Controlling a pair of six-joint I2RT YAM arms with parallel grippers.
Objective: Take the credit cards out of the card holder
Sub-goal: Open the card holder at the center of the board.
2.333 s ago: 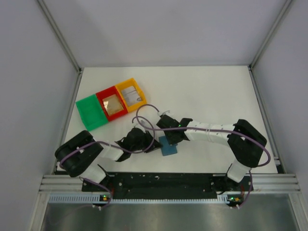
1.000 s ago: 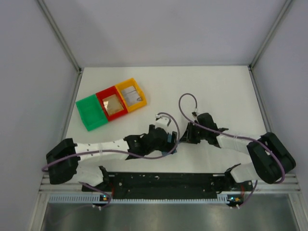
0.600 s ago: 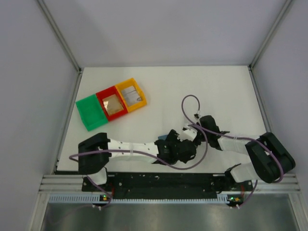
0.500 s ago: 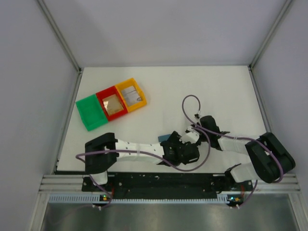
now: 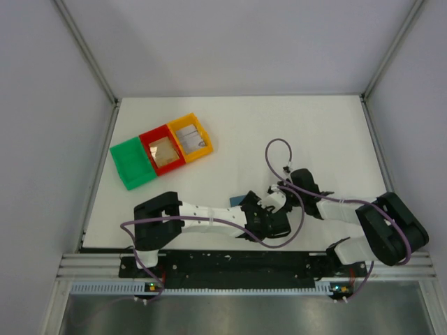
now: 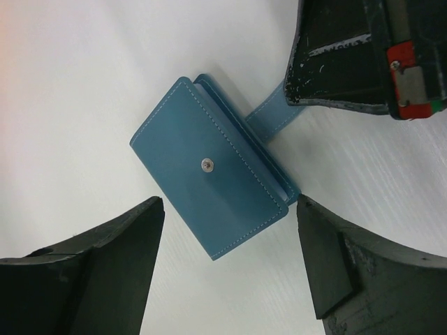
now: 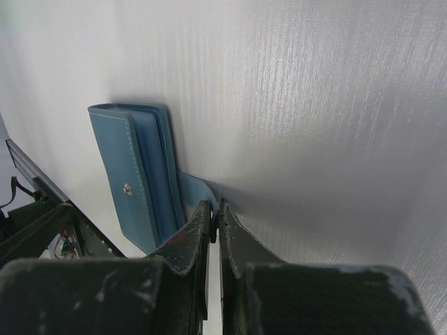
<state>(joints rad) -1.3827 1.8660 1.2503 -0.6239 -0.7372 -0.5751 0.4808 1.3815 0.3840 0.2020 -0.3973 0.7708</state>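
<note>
The card holder (image 6: 209,185) lies closed and flat on the white bench (image 6: 84,84), near its front edge and about midway between the two arm bases. Its snap stud (image 6: 204,164) faces up and its closing strap (image 6: 269,115) is undone, stretched out to one side. The right gripper (image 7: 215,209) has its jaws pressed together on the end of that strap, a thin pinch close to the tip. The left gripper (image 6: 227,216) hovers over the holder with its jaws spread wide, one on each side of the blue panels and touching neither.

The main risk, as I judge it, is the strap. A pull on it would more likely drag the whole holder across the bench than lift a panel, because nothing pins the body down. It could also slide out of so narrow a grip.

If the left jaws close across both panels they would clamp the holder shut, the opposite of what is wanted. If they close off-centre, they could tip it on edge.

The two grippers work very near each other, so a small misjudged move could knock them together.

No cards show at all, so how tightly they sit in the pockets cannot be told. The green, red and yellow trays (image 5: 130,165) stand well apart at the far left — a long carry for a thin card.
</note>
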